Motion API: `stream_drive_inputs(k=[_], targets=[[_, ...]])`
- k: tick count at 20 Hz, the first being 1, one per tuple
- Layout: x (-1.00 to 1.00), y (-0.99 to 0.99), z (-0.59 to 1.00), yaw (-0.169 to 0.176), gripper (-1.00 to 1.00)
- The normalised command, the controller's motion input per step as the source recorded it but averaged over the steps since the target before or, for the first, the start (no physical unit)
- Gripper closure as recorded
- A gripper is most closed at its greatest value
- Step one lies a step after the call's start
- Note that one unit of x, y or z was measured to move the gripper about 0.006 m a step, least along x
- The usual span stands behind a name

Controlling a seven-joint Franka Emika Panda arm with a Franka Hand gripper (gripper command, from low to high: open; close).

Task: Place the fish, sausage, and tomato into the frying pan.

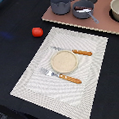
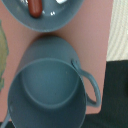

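Observation:
The tomato (image 1: 37, 31) is a small red ball lying on the dark table, to the exterior view's left of the placemat. The frying pan (image 1: 83, 8) stands on the brown board at the back, with its handle (image 1: 92, 16) pointing toward the placemat. A pale patch that may be the fish (image 1: 82, 11) lies in it. In the wrist view the pan (image 2: 50, 20) holds the sausage (image 2: 34, 7), and a white bit (image 2: 62, 2) shows at the frame's edge. No gripper fingers show in either view.
A deeper grey pot (image 1: 60, 3) stands beside the pan and fills the wrist view (image 2: 47, 85). A tan plate (image 1: 63, 61), a knife (image 1: 75, 51) and a fork (image 1: 61, 75) lie on the placemat (image 1: 31, 79). A bowl (image 1: 116, 10) sits on the board (image 1: 68, 20).

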Motion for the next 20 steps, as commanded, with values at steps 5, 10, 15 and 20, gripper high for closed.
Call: stream_drive_inputs(k=[5,10,15,20], targets=[[-0.61,-0.61,0.08,0.000,-1.00],[-0.55,-0.73,0.00,0.000,-1.00],[-0.52,-0.77,-0.05,0.000,-1.00],[-0.50,-0.79,-0.10,0.000,-1.00]])
